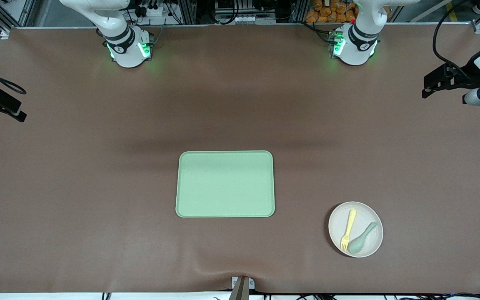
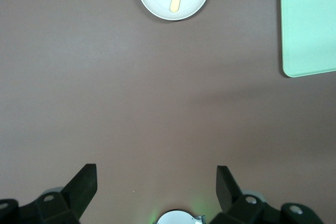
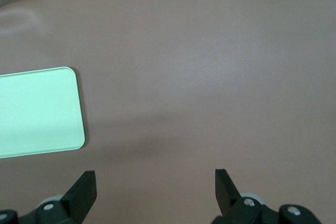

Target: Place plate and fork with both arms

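Front view gives me the plate sitting near the table's edge closest to that camera, toward the left arm's end, with the fork lying on it just beside a pale green spoon; the two utensils fan apart at their handles and come close at their heads. I see the green tray flat at the middle of the table, well apart from the plate and a little farther from the front camera. From the left wrist view I have the left gripper held high over bare table, fingers spread wide with nothing between them, plate and tray both in sight ahead. My right gripper hangs the same way over bare table, fingers wide and holding nothing, the tray's corner showing. Both arms wait at their own ends.
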